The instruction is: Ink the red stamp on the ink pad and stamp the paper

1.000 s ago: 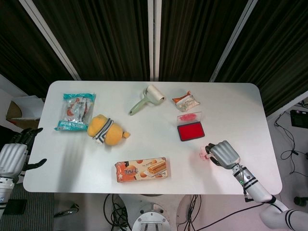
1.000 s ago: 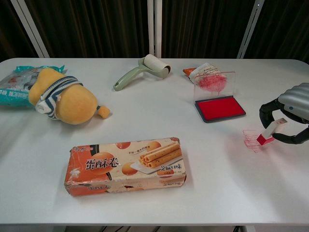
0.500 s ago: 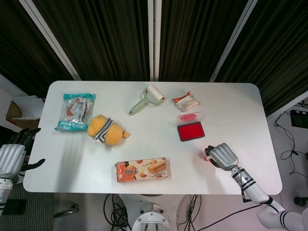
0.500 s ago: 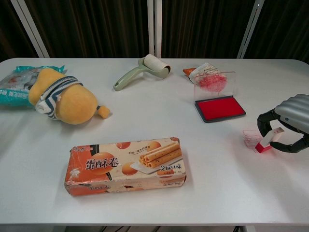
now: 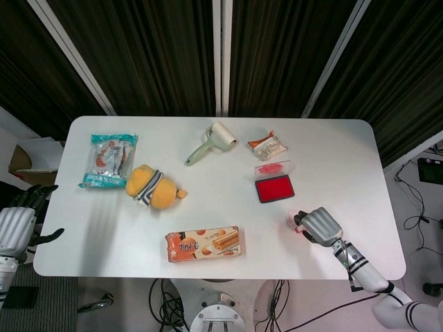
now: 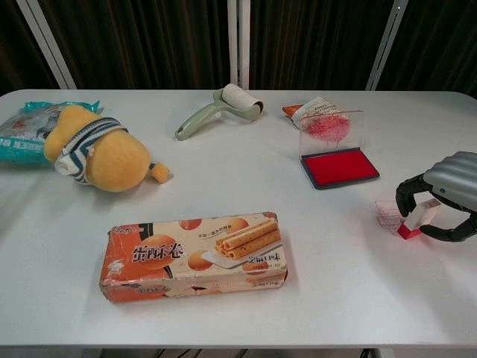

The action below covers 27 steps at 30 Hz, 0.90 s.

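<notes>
- Right hand [image 6: 447,195]: positioned at the near right of the table [image 6: 223,298], fingers curled around the red stamp [image 6: 416,218]. The stamp is tilted, its red end touching the tabletop. In the head view the same hand [image 5: 320,225] covers most of the stamp.
- Stamp print: marked on the table just beside the stamp, on its left in the chest view, faintly pink.
- Left hand [image 5: 17,225]: off the near left edge of the table, visible in the head view only. Fingers are apart and hold nothing.
- Biscuit box [image 6: 195,255]: lies flat at the near centre of the table, well apart from the right hand.
- Ink pad [image 6: 339,166]: sits beyond the stamp, lid raised upright at its far edge, red pad surface exposed. Red smears show on the clear lid.
- Plush toy [image 6: 100,156]: orange, with a striped scarf, lying on its side at the left middle of the table.
- Snack bag [image 5: 109,160]: teal, touching the plush toy on its far left side.
- Small packet [image 5: 267,145]: just behind the ink pad lid.
- Lint roller [image 6: 220,108]: pale green handle, white roll, at the far centre of the table.
</notes>
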Each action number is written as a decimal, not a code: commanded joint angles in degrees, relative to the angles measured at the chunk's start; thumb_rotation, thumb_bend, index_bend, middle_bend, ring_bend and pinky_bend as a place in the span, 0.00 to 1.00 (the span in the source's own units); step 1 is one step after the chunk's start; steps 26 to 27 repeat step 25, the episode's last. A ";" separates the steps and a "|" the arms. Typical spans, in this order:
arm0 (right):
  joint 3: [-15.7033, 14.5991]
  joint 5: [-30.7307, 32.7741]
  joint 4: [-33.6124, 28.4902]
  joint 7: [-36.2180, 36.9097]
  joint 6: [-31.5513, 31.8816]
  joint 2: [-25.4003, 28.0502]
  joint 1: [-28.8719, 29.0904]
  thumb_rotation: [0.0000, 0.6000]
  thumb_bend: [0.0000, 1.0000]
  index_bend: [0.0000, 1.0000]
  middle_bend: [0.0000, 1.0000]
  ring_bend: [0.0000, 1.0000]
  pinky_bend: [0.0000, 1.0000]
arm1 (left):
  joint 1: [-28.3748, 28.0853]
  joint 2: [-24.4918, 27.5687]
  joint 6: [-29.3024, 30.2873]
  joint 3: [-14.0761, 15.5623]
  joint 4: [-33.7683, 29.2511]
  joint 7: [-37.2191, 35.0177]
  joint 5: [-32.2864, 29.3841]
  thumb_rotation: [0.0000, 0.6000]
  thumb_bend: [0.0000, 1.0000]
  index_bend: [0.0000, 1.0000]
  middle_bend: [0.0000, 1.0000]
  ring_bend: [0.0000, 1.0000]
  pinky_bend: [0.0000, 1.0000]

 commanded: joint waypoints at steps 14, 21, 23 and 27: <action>0.21 -3.57 -10.30 -3.63 9.45 9.54 -2.50 1.00 0.24 0.10 0.22 0.78 1.00 | 0.16 0.60 0.53 0.01 -0.88 0.21 0.42 1.00 0.12 0.17 0.19 0.12 0.21; 2.44 -2.14 -14.42 -0.64 22.29 15.05 -9.05 1.00 0.09 0.00 0.01 0.02 0.22 | 0.39 1.74 0.89 0.01 -2.91 1.62 0.40 1.00 0.12 0.18 0.19 0.12 0.21; 3.66 0.44 -14.66 -0.80 23.34 15.23 -10.65 1.00 0.08 0.00 0.00 0.00 0.02 | 0.49 1.90 1.03 -0.07 -3.25 2.09 0.23 1.00 0.12 0.18 0.19 0.12 0.21; 4.57 3.16 -15.12 -1.49 22.70 15.21 -11.62 1.00 0.10 0.00 0.00 0.00 0.00 | 0.54 1.79 1.25 -0.17 -3.40 2.39 0.21 1.00 0.12 0.18 0.19 0.12 0.21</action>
